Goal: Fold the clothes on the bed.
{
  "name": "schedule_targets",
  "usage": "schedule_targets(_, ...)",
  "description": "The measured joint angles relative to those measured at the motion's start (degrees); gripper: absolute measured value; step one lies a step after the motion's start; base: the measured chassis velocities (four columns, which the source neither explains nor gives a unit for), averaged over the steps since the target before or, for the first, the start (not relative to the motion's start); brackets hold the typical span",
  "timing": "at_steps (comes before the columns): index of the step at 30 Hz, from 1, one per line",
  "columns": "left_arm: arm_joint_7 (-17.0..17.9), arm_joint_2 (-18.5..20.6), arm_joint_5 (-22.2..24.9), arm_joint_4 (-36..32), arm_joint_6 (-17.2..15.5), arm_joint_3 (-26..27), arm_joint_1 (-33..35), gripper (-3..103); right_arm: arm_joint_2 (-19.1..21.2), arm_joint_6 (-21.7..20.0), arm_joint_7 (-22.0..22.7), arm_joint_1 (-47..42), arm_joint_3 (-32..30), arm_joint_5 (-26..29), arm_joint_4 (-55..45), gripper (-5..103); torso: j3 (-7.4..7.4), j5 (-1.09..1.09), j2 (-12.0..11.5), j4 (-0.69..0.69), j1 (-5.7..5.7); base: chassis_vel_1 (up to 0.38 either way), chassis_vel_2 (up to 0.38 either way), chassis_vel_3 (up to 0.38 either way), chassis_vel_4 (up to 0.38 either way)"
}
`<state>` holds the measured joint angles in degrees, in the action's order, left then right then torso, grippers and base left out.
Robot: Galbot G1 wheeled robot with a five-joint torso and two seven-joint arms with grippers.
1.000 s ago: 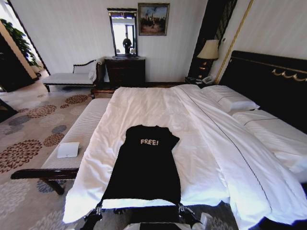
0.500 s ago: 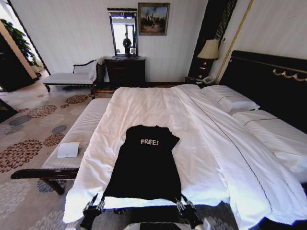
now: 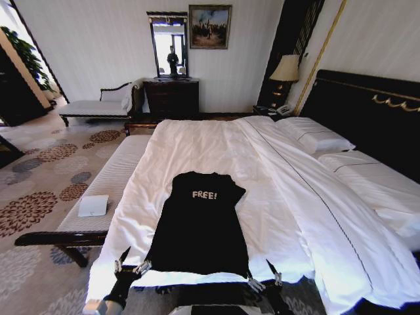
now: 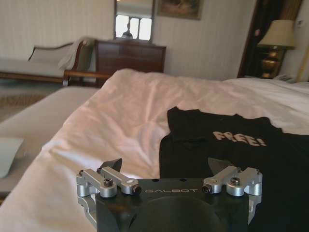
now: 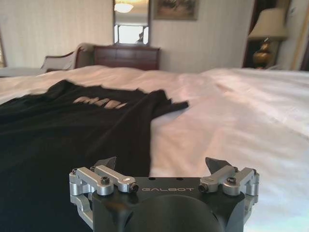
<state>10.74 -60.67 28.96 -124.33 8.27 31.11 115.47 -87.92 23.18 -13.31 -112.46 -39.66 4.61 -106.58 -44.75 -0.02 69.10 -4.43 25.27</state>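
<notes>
- Head view: you are at the release step, nothing gripped now. The black T-shirt [image 3: 199,226] lies flat on the white duvet of the bed [image 3: 315,223], hem at the near edge, sleeves tucked in, "FREE!" lettering toward the far side of the bed. Left gripper [image 3: 130,268] is off the hem's left corner, right gripper [image 3: 266,281] off its right corner.
- Left wrist view: left gripper [image 4: 164,166] has fingers spread wide, empty, straddling the T-shirt's [image 4: 231,154] side edge.
- Right wrist view: right gripper [image 5: 161,166] is likewise spread and empty. The next move probably calls for lifting both away from the T-shirt's [image 5: 72,130] hem corners.
</notes>
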Motion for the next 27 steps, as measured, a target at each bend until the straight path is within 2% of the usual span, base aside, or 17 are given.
schedule_targets(2, 0.2, -1.5, 2.3, 0.1, -4.6, -0.2, -2.8, 100, 1.1, -0.3, 1.1, 0.0, 1.0, 2.9, -1.0, 100, -0.01, 0.01, 0.0, 0.0, 0.0, -0.095, 0.113, 0.1, -0.115)
schedule_targets(3, 0.1, -1.8, 2.9, 0.1, -5.8, -0.3, -3.6, 100, 2.1, -0.8, 1.2, 0.1, 1.6, 4.7, -1.6, 100, -0.01, 0.0, 0.0, 0.01, 0.01, -0.111, 0.123, 0.121, -0.118)
schedule_targets(4, 0.1, -1.8, 2.9, 0.1, -5.8, -0.3, -3.6, 100, 2.1, -0.8, 1.2, 0.1, 1.6, 4.7, -1.6, 100, -0.01, 0.0, 0.0, 0.01, 0.01, -0.111, 0.123, 0.121, -0.118)
schedule_targets(6, 0.0, -2.0, 3.5, 1.2, -8.1, -0.7, -6.1, 100, 5.9, -1.1, 1.3, 1.5, 2.5, 10.0, -2.1, 100, -0.01, 0.02, 0.0, 0.01, 0.02, -0.122, 0.124, 0.128, -0.112)
schedule_targets(8, 1.4, -1.9, 4.1, 1.4, -10.3, -0.8, -7.9, 100, 8.9, -0.9, 1.4, 3.2, 2.5, 13.4, -1.7, 100, -0.03, 0.01, 0.0, 0.02, 0.05, -0.145, 0.103, 0.096, -0.093)
schedule_targets(11, 2.8, -1.6, 5.7, 1.0, -12.0, -0.9, -9.0, 100, 10.7, -1.0, 1.8, 4.8, 2.7, 16.6, -1.1, 100, -0.04, 0.03, 0.0, 0.02, 0.08, -0.103, 0.071, 0.089, -0.046)
schedule_targets(13, 4.1, -1.5, 5.4, 1.0, -12.9, -0.6, -11.3, 100, 12.9, -4.9, 4.3, 8.2, 3.3, 23.9, -0.3, 100, -0.04, 0.03, 0.0, 0.0, 0.08, 0.0, 0.0, 0.0, 0.0)
schedule_targets(14, 4.1, -1.5, 5.4, 1.0, -12.9, -0.6, -11.3, 100, 12.9, -4.9, 4.3, 8.2, 3.3, 23.9, -0.3, 100, -0.04, 0.03, 0.0, 0.0, 0.08, 0.0, 0.0, 0.0, 0.0)
schedule_targets(16, 4.3, -1.7, 4.6, 1.8, -13.0, -0.7, -13.1, 100, 14.0, -14.4, 10.5, 13.2, 3.6, 34.8, -0.9, 100, -0.01, 0.03, 0.0, -0.02, 0.0, 0.0, 0.0, 0.0, 0.0)
schedule_targets(17, 4.3, -1.9, 4.4, 2.0, -12.9, -0.8, -13.2, 100, 14.3, -17.1, 12.5, 14.9, 3.6, 38.3, -1.0, 100, 0.0, 0.03, 0.0, -0.01, -0.01, 0.0, 0.0, 0.0, 0.0)
schedule_targets(18, 4.2, -2.1, 4.0, 2.6, -12.7, -0.9, -13.4, 100, 15.0, -21.6, 15.8, 18.1, 3.5, 44.1, -1.0, 100, 0.0, 0.02, 0.0, 0.0, -0.03, 0.0, 0.0, 0.0, 0.0)
schedule_targets(19, 4.2, -2.1, 4.0, 2.6, -12.7, -0.9, -13.4, 100, 15.0, -21.6, 15.8, 18.1, 3.5, 44.1, -1.0, 100, 0.0, 0.02, 0.0, 0.0, -0.03, 0.0, 0.0, 0.0, 0.0)
schedule_targets(20, 3.7, -2.5, 3.6, 3.3, -12.4, -1.1, -13.5, 100, 16.2, -27.0, 18.6, 22.6, 2.9, 51.9, -0.3, 100, 0.0, 0.02, 0.0, 0.03, -0.02, 0.058, -0.037, -0.039, 0.024)
schedule_targets(22, 3.2, -2.8, 3.6, 4.1, -12.0, -1.3, -13.5, 100, 18.0, -32.6, 20.1, 28.5, 2.2, 61.3, 2.3, 100, -0.01, 0.01, 0.0, 0.05, -0.02, 0.0, 0.0, 0.0, 0.0)
schedule_targets(23, 3.2, -2.8, 3.6, 4.1, -12.0, -1.3, -13.5, 100, 18.0, -32.6, 20.1, 28.5, 2.2, 61.3, 2.3, 100, -0.01, 0.01, 0.0, 0.05, -0.02, 0.0, 0.0, 0.0, 0.0)
schedule_targets(25, 3.1, -2.9, 3.7, 5.0, -11.9, -2.0, -14.3, 100, 20.0, -36.9, 20.0, 35.5, 2.6, 67.4, 8.1, 100, -0.02, 0.01, 0.0, 0.02, 0.01, 0.0, 0.0, 0.0, 0.0)
schedule_targets(27, 3.1, -3.0, 3.6, 5.1, -11.9, -2.4, -14.4, 100, 20.8, -38.1, 19.5, 38.2, 3.2, 68.4, 11.1, 100, -0.03, 0.04, 0.0, 0.01, 0.03, 0.0, 0.0, 0.0, 0.0)
